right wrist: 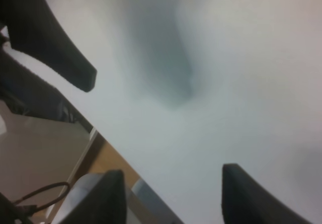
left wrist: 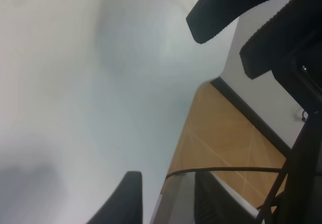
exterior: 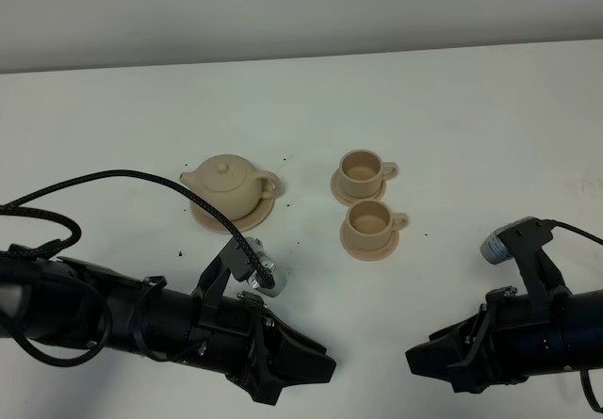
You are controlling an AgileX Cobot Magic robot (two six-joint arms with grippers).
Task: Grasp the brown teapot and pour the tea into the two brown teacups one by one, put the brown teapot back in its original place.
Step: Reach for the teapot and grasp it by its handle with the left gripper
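Noted teapot [exterior: 229, 182] upright with lid on, seated on wide saucer [exterior: 240, 225] left of centre on white table [exterior: 471, 108], spout leftward, handle toward rear cup [exterior: 363, 169] and front cup [exterior: 370, 221], each on own small saucer. Found left pincer [exterior: 303, 379] well apart from teapot, down at near table edge, jaws partly spread and gripping nothing; left arm laid low along that edge, pointing toward the middle. Found right pincer [exterior: 429, 370] facing it across a gap, jaws likewise apart and empty, right arm stretched low from the right side.
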